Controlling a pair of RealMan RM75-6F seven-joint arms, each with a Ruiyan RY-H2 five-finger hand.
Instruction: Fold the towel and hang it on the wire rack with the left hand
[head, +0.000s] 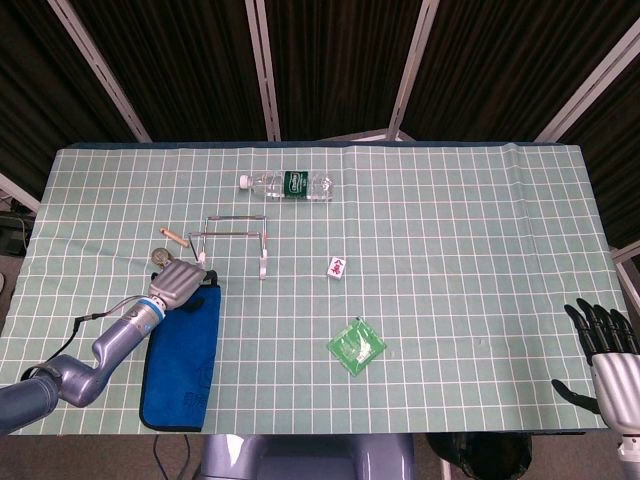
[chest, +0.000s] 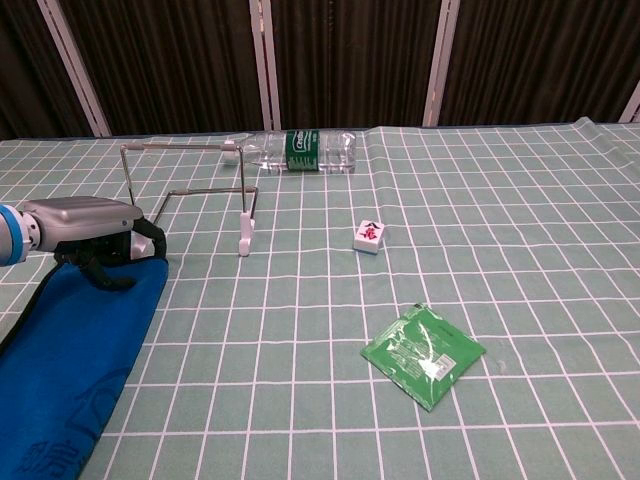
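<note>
Left hand (chest: 85, 228) is down on the far end of the blue towel (chest: 70, 350), palm down, dark fingers (chest: 100, 268) curled under and pressing into the cloth edge. Whether it actually has a pinch on the fabric, can't tell from either view. In the head view the same left hand (head: 178, 281) sits at the top end of the towel (head: 183, 360).

Towel lies flat on the green checked tablecloth (head: 450, 250), folded into a long strip that runs from under the hand back toward the robot along the left forearm, near end at the table edge.

Wire rack (chest: 190, 190) stands just beyond the hand and slightly to its right, upright, white foot (chest: 244, 242) on the cloth. Close to the hand; contact can't be judged. Nothing hanging on its rail.

Small round object and short wooden-handled item (head: 172, 238) lie just past the hand on its left side, too small to identify.

Further right of the hand: mahjong tile (chest: 369, 235), green packet (chest: 423, 353) nearer the robot, and a clear water bottle (chest: 300, 151) on its side beyond the rack.

Right hand (head: 605, 345) is way off at the opposite table corner, off the edge, fingers spread, holding nothing.
</note>
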